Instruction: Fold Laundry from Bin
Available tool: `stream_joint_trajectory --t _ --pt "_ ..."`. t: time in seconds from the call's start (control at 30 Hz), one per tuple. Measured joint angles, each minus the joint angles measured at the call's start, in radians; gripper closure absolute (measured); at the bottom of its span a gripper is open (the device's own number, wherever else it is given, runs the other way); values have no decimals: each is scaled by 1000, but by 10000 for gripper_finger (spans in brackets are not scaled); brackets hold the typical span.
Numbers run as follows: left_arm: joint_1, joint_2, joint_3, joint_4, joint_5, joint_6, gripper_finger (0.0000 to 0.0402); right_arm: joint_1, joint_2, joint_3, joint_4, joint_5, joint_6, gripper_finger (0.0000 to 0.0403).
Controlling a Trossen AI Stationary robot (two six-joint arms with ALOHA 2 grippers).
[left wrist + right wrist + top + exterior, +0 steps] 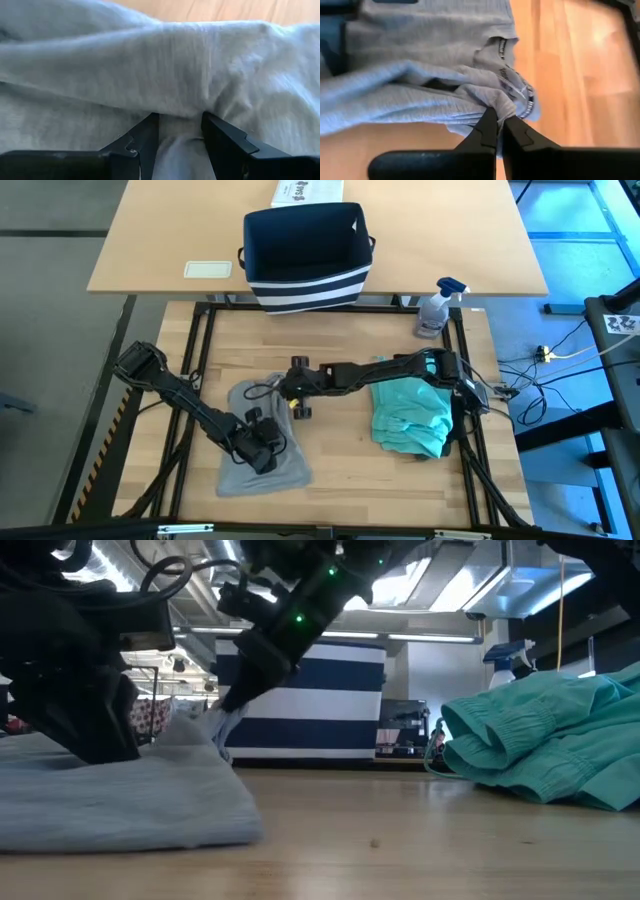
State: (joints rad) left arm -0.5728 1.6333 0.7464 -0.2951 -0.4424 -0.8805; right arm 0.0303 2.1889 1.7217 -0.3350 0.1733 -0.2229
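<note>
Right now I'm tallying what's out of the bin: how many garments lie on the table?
2. A grey T-shirt lies front left, pinched by both end effectors; a teal piece lies bunched at right. The bin may hide more.

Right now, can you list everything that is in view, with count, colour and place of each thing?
grey shirt: 1, grey, front left of the lower table, under both grippers
teal garment: 1, teal, crumpled on the right of the lower table
bin: 1, navy with white stripes at its base, front edge of the far table
white box: 1, white with print, behind the bin
pale card: 1, pale, far table, left of the bin
spray bottle: 1, clear with blue nozzle, far right corner of the lower table
left gripper: 1, dark, closed on a fold of the grey shirt
right gripper: 1, dark, shut on the grey shirt near its collar
</note>
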Motion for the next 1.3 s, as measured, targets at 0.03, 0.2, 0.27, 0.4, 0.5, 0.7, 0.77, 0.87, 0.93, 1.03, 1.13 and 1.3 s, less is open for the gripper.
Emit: stream_joint_trajectory --t 0.03,0.2,0.27,0.4,0.5,0.7,0.77,0.87,0.93,1.03,1.13,1.3 --pt "0 0 0 0 7 0 255 0 0 6 -11 14 -24 401" --pt "-5 -1 0 0 27 -1 255 -8 0 11 -63 35 -96 400" --pt "-5 -1 0 1 26 -1 255 -12 0 12 -101 7 -105 395" --pt "-4 -1 0 2 -53 -7 255 -19 0 12 -146 -33 -67 370" --pt "5 -1 6 2 -121 -2 255 -19 0 12 -161 -51 -48 340" --pt "21 -21 36 -32 -145 48 255 -18 -12 12 -254 -28 -39 252" --pt "20 -41 53 -73 -169 55 255 -18 -16 12 -280 -6 -33 224" --pt "21 -90 79 -179 -224 62 255 -18 -39 12 -313 17 -25 195" --pt "21 -134 98 -254 -271 64 255 -19 -63 12 -312 18 -23 186" --pt "23 -216 106 -363 -349 82 255 -19 -100 12 -323 19 -20 186" --pt "48 -309 106 -456 -405 100 255 -24 -144 12 -324 19 -20 198" --pt "165 -423 106 -506 -412 214 255 -66 -176 12 -319 26 -45 215"
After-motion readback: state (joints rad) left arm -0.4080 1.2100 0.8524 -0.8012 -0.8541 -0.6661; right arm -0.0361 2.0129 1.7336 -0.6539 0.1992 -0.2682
